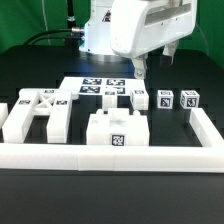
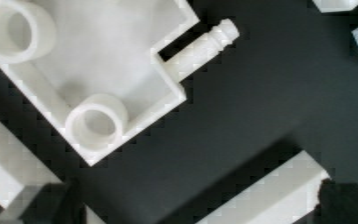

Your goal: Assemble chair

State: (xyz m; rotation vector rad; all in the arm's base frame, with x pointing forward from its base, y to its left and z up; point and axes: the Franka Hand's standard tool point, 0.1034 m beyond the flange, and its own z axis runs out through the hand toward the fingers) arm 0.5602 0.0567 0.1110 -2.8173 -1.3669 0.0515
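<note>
No joints appear made: chair parts (image 1: 115, 131) lie loose beside the marker board (image 1: 100, 88). The gripper (image 1: 140, 66) hangs near it, spread wide and empty.

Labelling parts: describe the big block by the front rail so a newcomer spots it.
Find the long white rail along the near edge. Just behind its middle sits the block. Unlike the small cubes further back, it is wide and stepped, one tag facing front.

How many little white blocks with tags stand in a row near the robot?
4. One small block sits near the gripper, the second block beside it, the third block next, the fourth block nearest the rail on the exterior view's right. More may hide behind the arm.
</note>
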